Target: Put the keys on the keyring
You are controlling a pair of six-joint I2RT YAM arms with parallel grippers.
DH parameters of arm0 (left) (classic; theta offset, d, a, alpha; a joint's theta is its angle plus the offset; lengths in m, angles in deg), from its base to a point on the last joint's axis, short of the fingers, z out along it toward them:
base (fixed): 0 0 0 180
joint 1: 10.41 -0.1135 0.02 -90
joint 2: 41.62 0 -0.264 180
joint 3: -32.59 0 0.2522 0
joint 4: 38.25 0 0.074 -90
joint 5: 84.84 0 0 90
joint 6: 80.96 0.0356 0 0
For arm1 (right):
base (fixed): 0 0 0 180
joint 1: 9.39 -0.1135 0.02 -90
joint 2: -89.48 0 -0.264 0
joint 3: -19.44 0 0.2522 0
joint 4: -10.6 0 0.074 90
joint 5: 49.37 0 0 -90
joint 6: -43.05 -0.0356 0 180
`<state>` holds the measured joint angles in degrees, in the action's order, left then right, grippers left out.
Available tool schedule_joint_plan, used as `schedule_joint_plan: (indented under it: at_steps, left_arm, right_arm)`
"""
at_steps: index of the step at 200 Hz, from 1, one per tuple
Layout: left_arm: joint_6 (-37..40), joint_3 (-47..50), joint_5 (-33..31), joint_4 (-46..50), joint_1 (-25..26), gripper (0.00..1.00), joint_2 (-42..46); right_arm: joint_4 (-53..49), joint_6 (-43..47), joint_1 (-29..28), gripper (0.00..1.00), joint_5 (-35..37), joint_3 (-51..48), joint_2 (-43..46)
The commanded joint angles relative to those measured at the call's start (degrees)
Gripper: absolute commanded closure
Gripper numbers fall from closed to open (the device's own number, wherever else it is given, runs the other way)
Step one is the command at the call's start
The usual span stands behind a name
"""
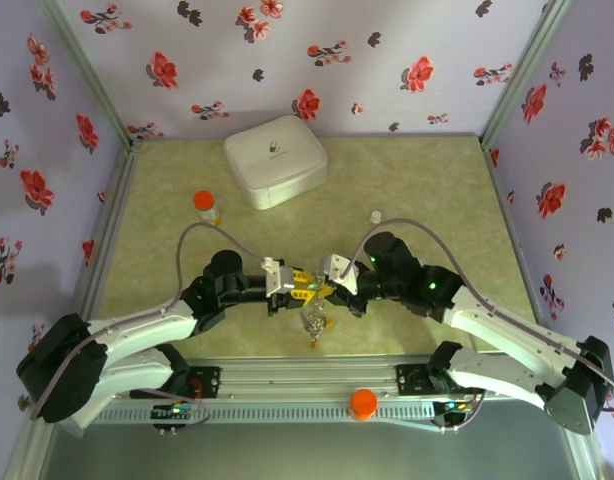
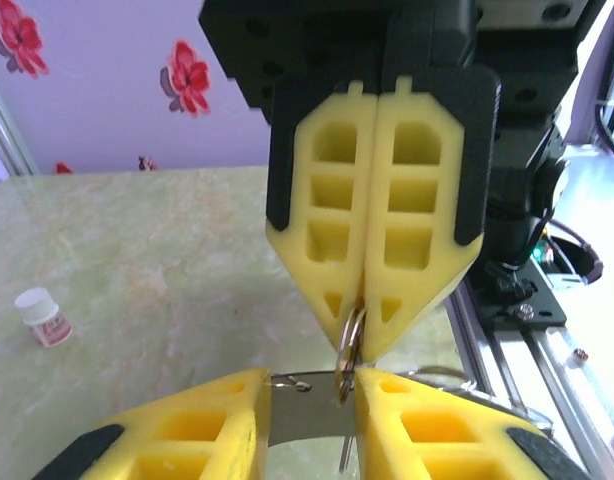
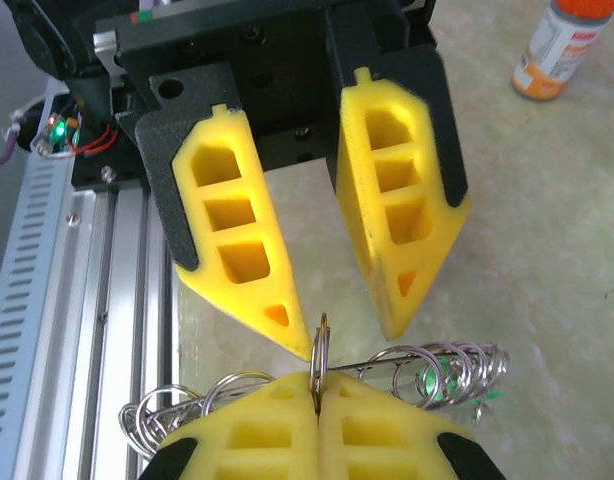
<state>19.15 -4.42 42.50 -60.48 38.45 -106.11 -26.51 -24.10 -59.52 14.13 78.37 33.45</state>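
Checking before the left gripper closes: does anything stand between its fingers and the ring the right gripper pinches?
Nothing visible does. The right gripper holds the ring upright, and its top sits at the mouth of the open left gripper, with bare gap on one side and a finger close by on the other.

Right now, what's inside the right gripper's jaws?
A thin metal ring, edge-on, pinched between the shut jaws of the right gripper. Its top pokes out; the clamped part is hidden by the yellow fingers.

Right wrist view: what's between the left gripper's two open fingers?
A thin metal ring, pinched upright by the shut right gripper, stands in the gap at the left gripper's fingertips; the right wrist view shows it.
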Motion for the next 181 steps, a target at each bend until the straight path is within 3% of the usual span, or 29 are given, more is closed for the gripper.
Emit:
schedule_joint_plan:
  at_steps: [1, 74, 116, 146, 181]
  left_arm:
    - [4.98, -4.05, -1.9, 8.76, 0.18, 0.71, 1.99]
    - [13.83, -12.13, -1.71, 24.37, 1.27, 0.8, 0.68]
    - [14.92, -12.88, -2.78, 25.96, 1.67, 0.92, -0.2]
    - [14.92, -12.19, -3.56, 25.89, 1.68, 0.92, -0.45]
    - [15.05, -12.22, -4.36, 26.76, 1.64, 0.8, -0.55]
  right_arm:
    - [-8.51, 4.8, 0.11, 1.0, 1.24, 6.07, -2.28]
    - [-18.66, 9.82, -1.28, 1.0, 5.87, 17.37, -11.53]
    - [-15.17, 6.43, -1.38, 1.0, 4.09, 17.33, -11.69]
    - [-10.84, 4.66, -0.86, 1.0, 2.19, 14.01, -8.21]
    - [-10.57, 5.4, -0.92, 1.0, 1.62, 12.65, -7.89]
